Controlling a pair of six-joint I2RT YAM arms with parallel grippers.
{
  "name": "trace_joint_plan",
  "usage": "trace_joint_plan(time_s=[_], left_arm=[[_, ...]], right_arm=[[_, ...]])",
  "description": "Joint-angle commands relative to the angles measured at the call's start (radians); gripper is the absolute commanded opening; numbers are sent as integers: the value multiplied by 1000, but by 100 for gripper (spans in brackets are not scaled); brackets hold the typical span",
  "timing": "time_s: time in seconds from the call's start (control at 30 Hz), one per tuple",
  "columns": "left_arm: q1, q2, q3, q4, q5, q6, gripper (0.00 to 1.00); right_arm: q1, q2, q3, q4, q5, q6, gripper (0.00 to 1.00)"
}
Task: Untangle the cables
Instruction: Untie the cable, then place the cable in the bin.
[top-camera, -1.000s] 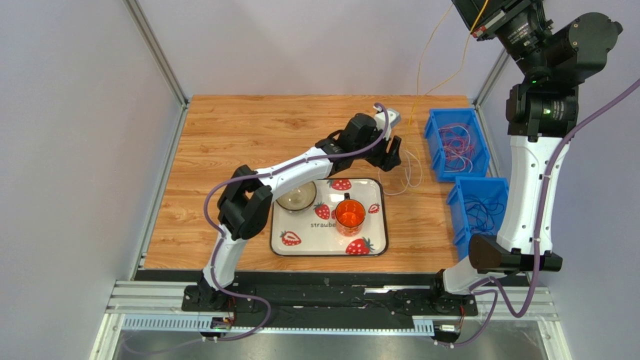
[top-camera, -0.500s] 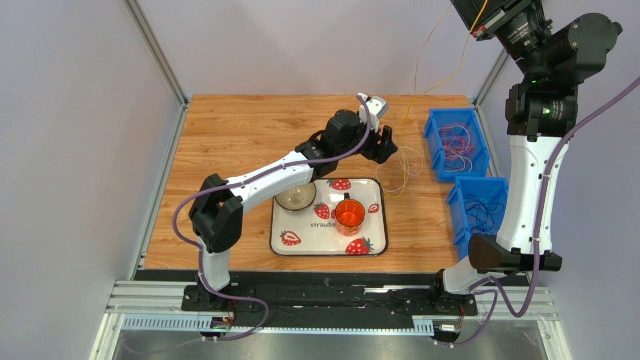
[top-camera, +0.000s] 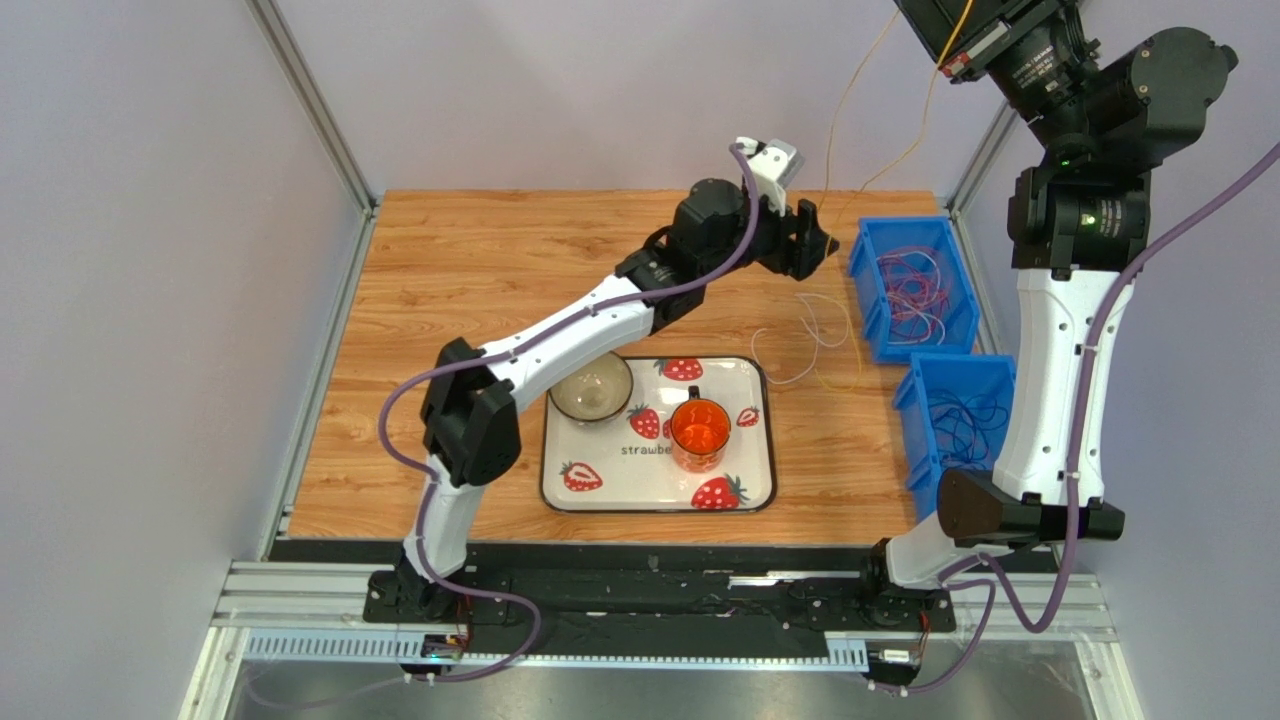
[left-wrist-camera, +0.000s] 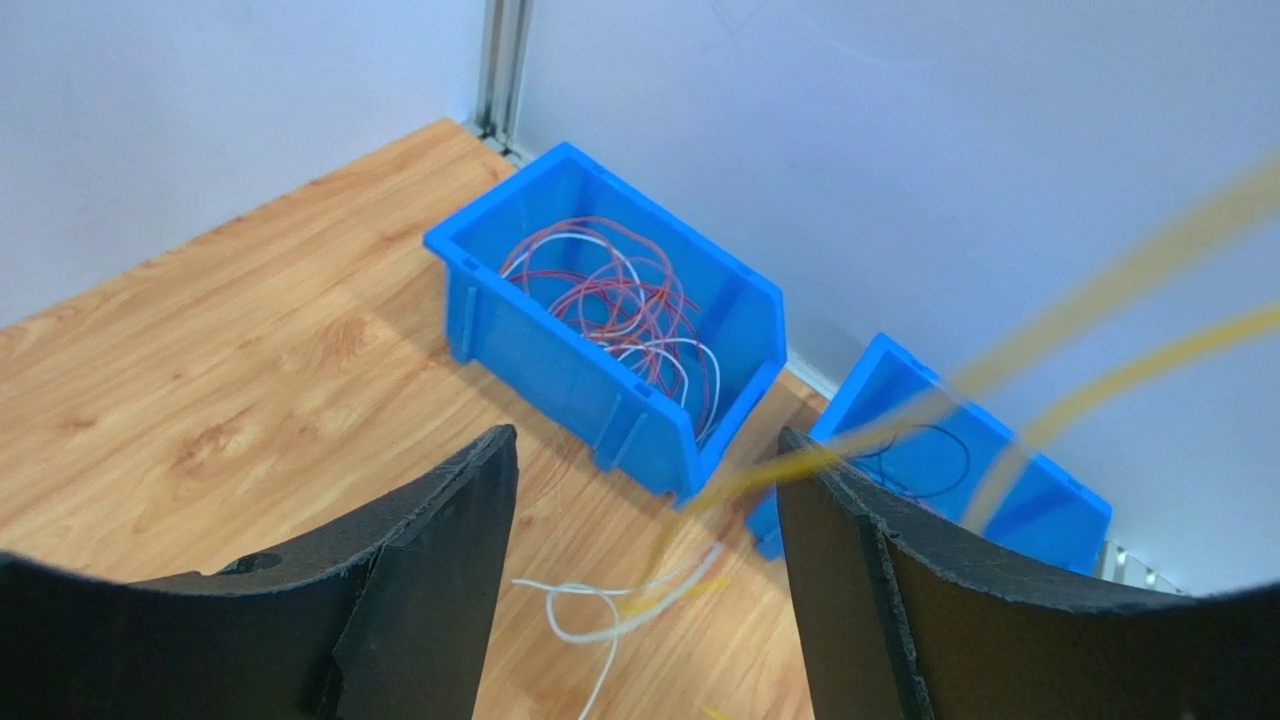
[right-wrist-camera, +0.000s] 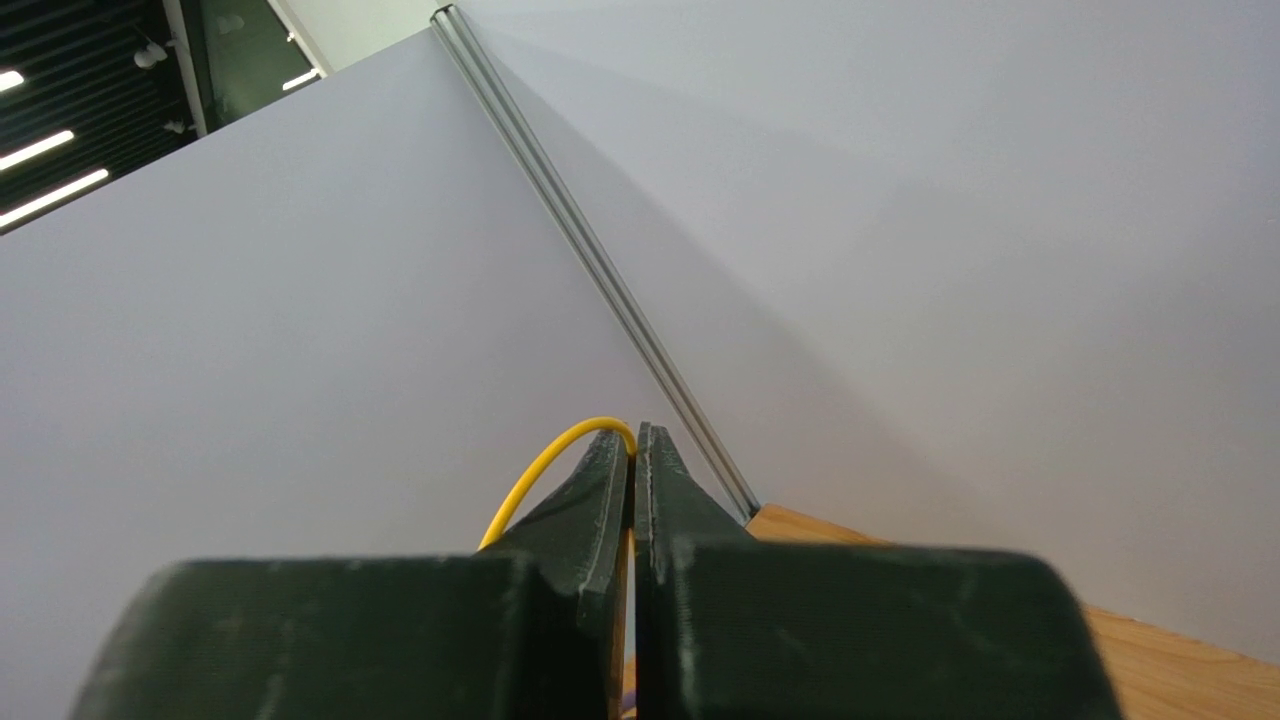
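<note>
Robot lab cell: aluminium frame posts (top-camera: 317, 113), plain grey wall panels (top-camera: 150, 300).

The tray (top-camera: 661, 483) lies at the near middle of the table (top-camera: 481, 285). The bowl (top-camera: 591, 393) stands on the tray's far-left corner, with the cup (top-camera: 699, 429) to its right, also on the tray. The near bin (top-camera: 908, 413) stands right of the tray and the far bin (top-camera: 860, 270) behind that. Each bin holds cables (top-camera: 912, 293). A loose cable (top-camera: 812, 333) lies on the table between the tray's far-right corner and the far bin. The left gripper (left-wrist-camera: 646, 443) hangs above the table behind the tray, its jaws apart. High behind the tray's right side, the right gripper (right-wrist-camera: 633, 438) pinches a hanging cable (right-wrist-camera: 549, 458).
</note>
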Motion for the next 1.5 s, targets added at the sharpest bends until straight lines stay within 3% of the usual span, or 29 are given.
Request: trace_joint_plan(time_s=[0.0,0.13,0.27,0.47,0.6,0.77,1.0,1.27,1.47], left_arm=[[-4,119,116,-26,-12,-36,72],[-4,181,187,-68,-27,-30,68],[14,207,156,-106,-38,-37,66],[148,205,64,-114,35,-70,59],[204,201,72,-160,31,-19,57],[286,184,75,-203,52,-16,57],[329,11,-28,-238,23,10,61],[396,-300,-325,-269,16,-36,63],[401,-549,-482,-508,13,-22,62]], right_arm=[[-13,-39,12,41,-27,39,0],[-27,-45,19,52,-32,59,0],[-50,-30,71,58,-45,95,0],[-137,-39,48,99,-67,160,0],[-197,-33,31,159,-90,236,0],[-223,-30,20,155,-90,211,0],[-267,-36,-26,96,-84,139,0],[-353,-1,-15,82,-87,112,0],[-378,78,20,102,-82,98,0]])
